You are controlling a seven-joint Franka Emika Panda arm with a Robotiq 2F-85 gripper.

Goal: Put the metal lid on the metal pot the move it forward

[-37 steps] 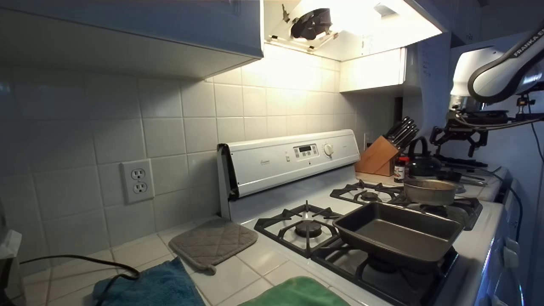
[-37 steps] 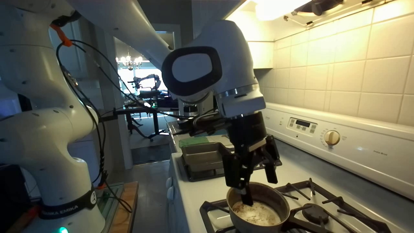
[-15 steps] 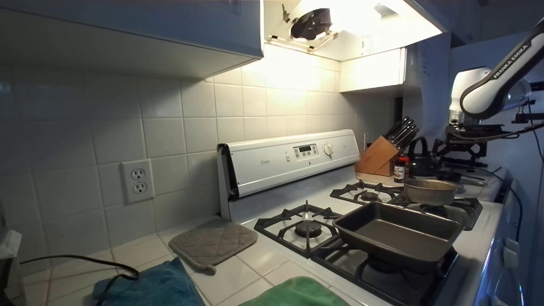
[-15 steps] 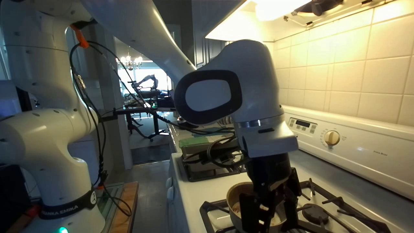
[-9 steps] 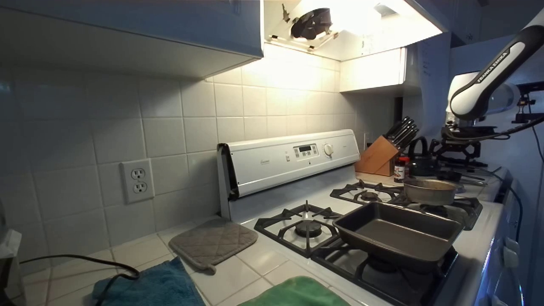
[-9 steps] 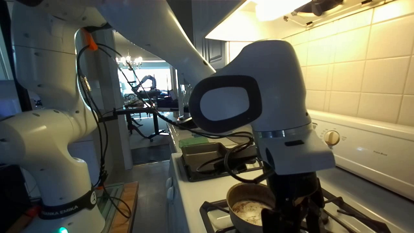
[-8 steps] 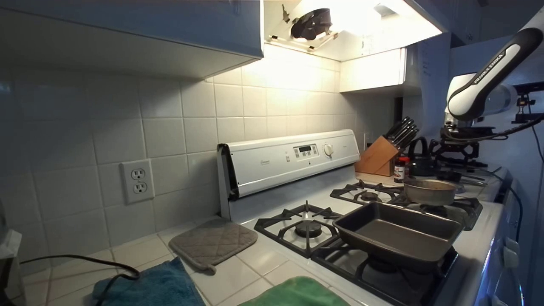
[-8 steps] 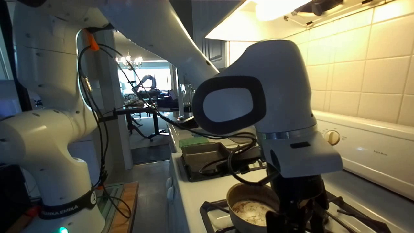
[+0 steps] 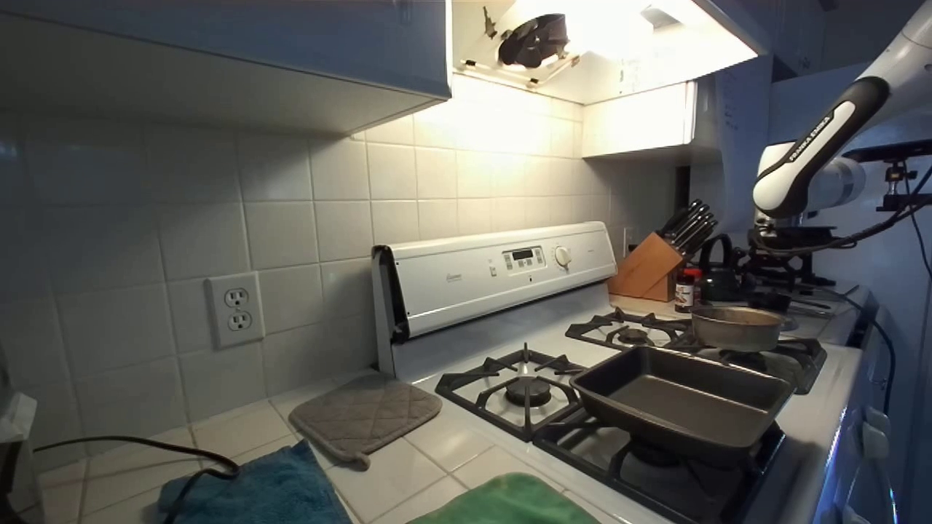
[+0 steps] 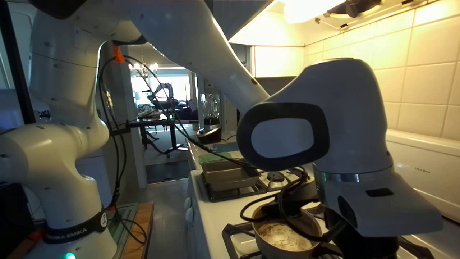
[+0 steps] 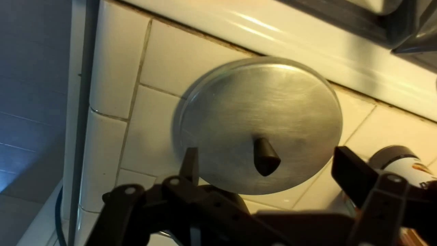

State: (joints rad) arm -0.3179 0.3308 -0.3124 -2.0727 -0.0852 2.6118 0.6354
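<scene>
The metal lid (image 11: pixel 259 102), round and silvery with a dark knob (image 11: pixel 265 157), lies on white tiles beside the stove in the wrist view. My gripper (image 11: pixel 266 150) is open and empty above it. The knob shows between the spread fingers (image 11: pixel 351 167), apart from both. In an exterior view the gripper (image 9: pixel 783 273) is low over the counter behind the pot, partly hidden; elsewhere its fingers are out of frame. The metal pot (image 9: pixel 737 331) stands uncovered on a burner. It also shows in an exterior view (image 10: pixel 267 248), its bottom whitish, with arm cables in front.
A dark rectangular pan (image 9: pixel 692 397) sits on the nearer burner. A knife block (image 9: pixel 646 269), a spice bottle (image 11: pixel 399 159) and a black kettle (image 9: pixel 728 280) stand near the lid. The counter's front edge (image 11: pixel 102 136) runs at left in the wrist view.
The arm has moved from above the pot past it to the counter and has come lower. The pot and pan have not moved. The gripper stays empty.
</scene>
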